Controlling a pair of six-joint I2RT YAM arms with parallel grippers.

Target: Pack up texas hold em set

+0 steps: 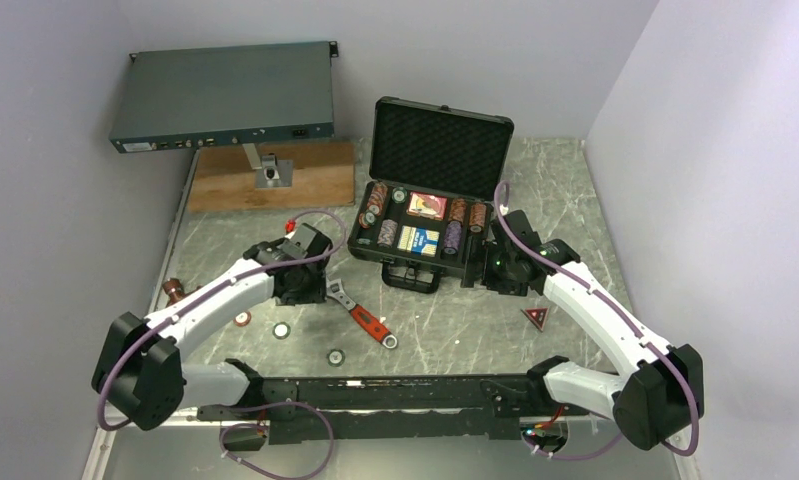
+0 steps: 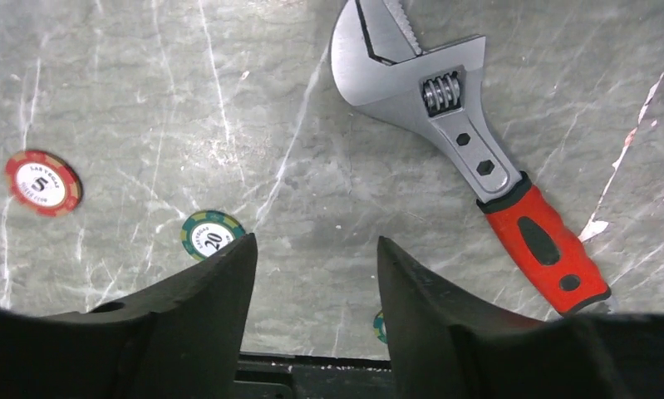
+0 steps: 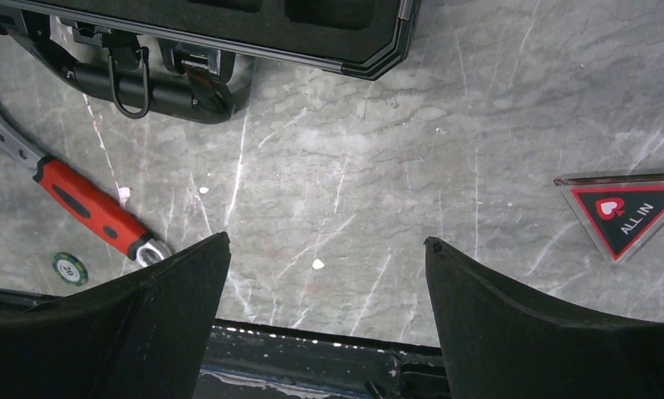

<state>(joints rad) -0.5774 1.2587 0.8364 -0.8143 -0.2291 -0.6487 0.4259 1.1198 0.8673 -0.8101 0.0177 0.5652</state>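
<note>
While the case (image 1: 440, 140) stands open, left pincer (image 2: 316, 245) and right pincer (image 3: 327, 241) gape empty.

"ALL IN" triangle (image 3: 623, 212); "5" chip (image 2: 43, 183); "20" chip (image 2: 211, 236)

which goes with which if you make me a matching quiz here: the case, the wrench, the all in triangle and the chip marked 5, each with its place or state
Things
1. case
2. wrench
3. all in triangle
4. chip marked 5

Place or state
a. lying flat, farthest right of the four
b. open, lid standing up
c. just left of the chip marked 20
d. lying in front of the case's handle, red grip toward the near edge

Pairs: 1-b, 2-d, 3-a, 4-c
</note>
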